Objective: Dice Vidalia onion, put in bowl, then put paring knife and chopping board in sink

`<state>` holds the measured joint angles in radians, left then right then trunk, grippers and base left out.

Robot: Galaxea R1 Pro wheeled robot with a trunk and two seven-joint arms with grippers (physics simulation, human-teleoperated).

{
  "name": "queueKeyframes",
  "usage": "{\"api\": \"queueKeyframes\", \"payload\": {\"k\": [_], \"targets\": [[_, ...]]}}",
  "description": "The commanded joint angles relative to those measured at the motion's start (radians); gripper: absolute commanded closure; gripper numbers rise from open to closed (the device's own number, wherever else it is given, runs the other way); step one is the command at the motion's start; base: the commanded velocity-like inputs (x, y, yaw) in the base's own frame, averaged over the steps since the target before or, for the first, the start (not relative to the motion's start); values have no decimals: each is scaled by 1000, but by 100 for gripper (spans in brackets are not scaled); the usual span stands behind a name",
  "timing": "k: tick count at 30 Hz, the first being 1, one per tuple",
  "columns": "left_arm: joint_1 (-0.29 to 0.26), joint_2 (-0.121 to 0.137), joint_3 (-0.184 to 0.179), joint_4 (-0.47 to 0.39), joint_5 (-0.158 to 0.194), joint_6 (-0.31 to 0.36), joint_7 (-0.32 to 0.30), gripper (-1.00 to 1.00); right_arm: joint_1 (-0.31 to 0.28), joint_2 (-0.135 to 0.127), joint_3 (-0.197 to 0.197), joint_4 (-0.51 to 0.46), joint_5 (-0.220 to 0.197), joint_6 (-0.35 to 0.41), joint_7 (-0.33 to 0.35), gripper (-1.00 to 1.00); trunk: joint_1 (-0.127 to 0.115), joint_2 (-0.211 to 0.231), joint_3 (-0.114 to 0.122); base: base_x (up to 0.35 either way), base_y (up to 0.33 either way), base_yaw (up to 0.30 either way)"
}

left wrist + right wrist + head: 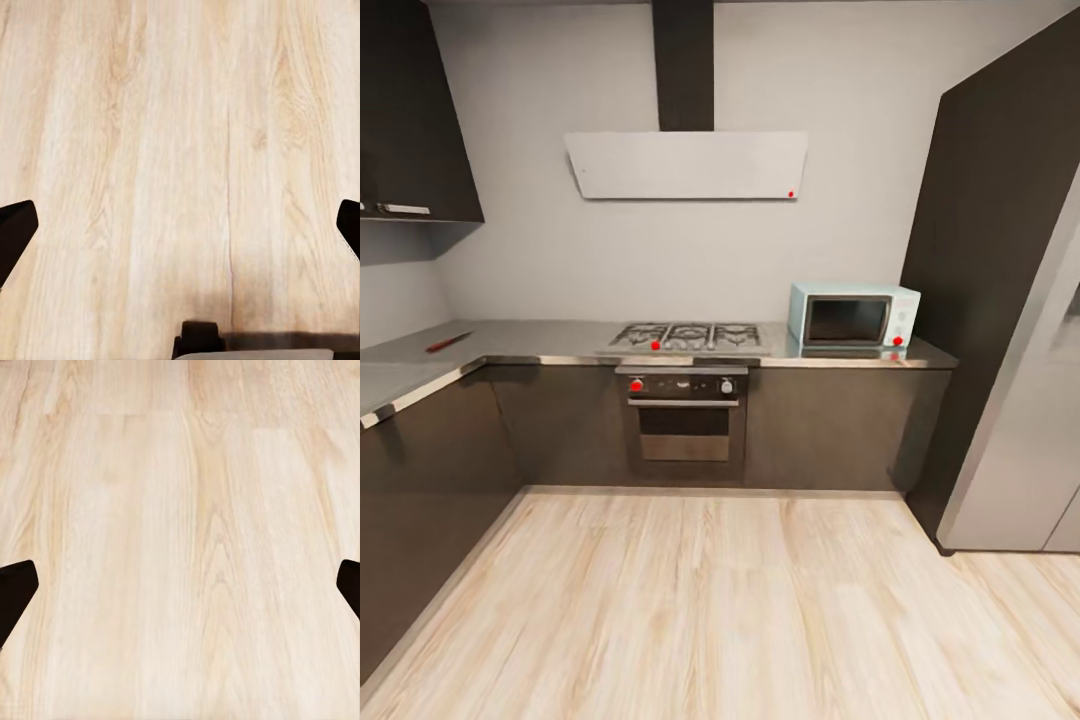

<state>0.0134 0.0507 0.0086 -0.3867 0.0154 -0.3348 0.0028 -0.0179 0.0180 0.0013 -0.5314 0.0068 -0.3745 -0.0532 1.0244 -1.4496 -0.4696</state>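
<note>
Facing the hob (pixel 688 336) — knife (pixel 449 342) on desk (pixel 550 338); left tool (pixel 180 225) and right tool (pixel 180 592) apart, empty, floorward — transit posture.

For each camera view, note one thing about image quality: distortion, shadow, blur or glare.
Head view: wide-angle bending makes the fridge and tall cabinet lean outward; the knife on the countertop is small and soft. Left wrist view: a dark shadow band on the floor near the base. Right wrist view: evenly lit floor, no glare, grain slightly soft.
</note>
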Motion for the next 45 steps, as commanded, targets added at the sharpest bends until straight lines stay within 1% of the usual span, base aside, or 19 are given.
{"api": "queueKeyframes", "payload": {"k": [1, 6, 10, 45], "targets": [[0, 0, 1, -1, 1, -1, 0, -100, -1, 0, 1, 1, 1, -3, -4, -100, 1, 0, -1, 300, 0, 0], [0, 0, 0, -1, 1, -2, 0, -100, -1, 0, 0, 1, 1, -3, -4, -100, 1, 0, -1, 294, 0, 17], [0, 0, -1, -1, 1, -3, 0, -100, -1, 0, 1, 1, 1, -3, -4, -100, 1, 0, -1, 135, 0, 167], [0, 0, -1, -1, 1, -3, 0, -100, -1, 0, 2, 1, 1, -3, -4, -100, 1, 0, -1, 3, 0, 244]]}}
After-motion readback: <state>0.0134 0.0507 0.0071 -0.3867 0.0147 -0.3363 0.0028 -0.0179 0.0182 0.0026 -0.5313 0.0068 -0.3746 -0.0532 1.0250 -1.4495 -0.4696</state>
